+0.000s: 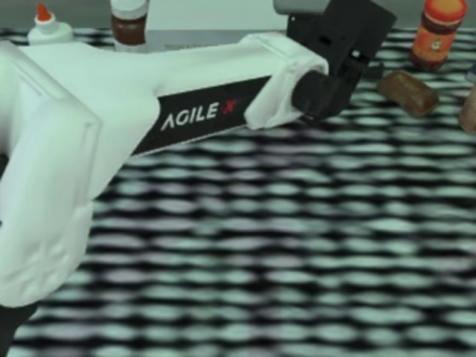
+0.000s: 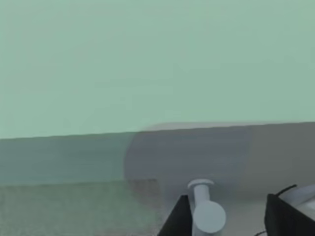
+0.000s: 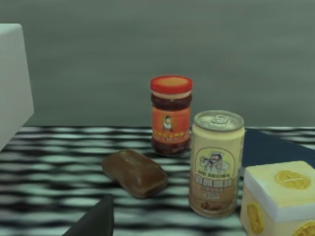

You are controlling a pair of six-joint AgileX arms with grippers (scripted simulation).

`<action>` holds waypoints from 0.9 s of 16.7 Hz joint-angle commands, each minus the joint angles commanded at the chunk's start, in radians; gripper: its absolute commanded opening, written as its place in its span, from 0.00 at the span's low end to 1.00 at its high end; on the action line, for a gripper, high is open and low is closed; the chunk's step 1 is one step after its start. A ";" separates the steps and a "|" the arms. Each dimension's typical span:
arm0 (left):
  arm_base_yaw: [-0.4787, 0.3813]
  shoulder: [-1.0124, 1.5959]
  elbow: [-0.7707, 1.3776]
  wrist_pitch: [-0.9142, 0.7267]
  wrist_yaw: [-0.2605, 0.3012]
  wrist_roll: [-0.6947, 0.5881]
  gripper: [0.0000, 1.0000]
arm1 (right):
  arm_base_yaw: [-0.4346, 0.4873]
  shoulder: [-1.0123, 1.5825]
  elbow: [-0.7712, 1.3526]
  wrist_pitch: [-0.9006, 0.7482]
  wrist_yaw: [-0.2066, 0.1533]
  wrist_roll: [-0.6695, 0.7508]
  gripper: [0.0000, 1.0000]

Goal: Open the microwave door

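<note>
Top view has the left pincer (image 1: 349,44) reaching at the microwave (image 1: 297,6), its grip unreadable, door-opening underway, next needing a steady outward pull.

Our left arm (image 1: 149,126) reached across the patterned table (image 1: 297,260) toward its far edge, its gripper (image 2: 229,216) beside a round knob (image 2: 206,214). At the far right, a red-lidded sauce jar (image 1: 437,30) stood behind a brown loaf-shaped block (image 1: 407,92). At the far left stood a white glue bottle (image 1: 49,28), with a brown-labelled bottle (image 1: 130,22) to its right.
</note>
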 joint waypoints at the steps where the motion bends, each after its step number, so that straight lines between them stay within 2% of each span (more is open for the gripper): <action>1: 0.005 0.021 0.054 -0.070 0.018 -0.016 0.00 | 0.000 0.000 0.000 0.000 0.000 0.000 1.00; 10: 0.067 0.181 0.571 -0.776 0.221 -0.177 0.00 | 0.000 0.000 0.000 0.000 0.000 0.000 1.00; 13: 0.084 0.207 0.667 -0.897 0.268 -0.207 0.00 | 0.000 0.000 0.000 0.000 0.000 0.000 1.00; 15: 0.088 0.213 0.690 -0.925 0.280 -0.215 0.00 | 0.000 0.000 0.000 0.000 0.000 0.000 1.00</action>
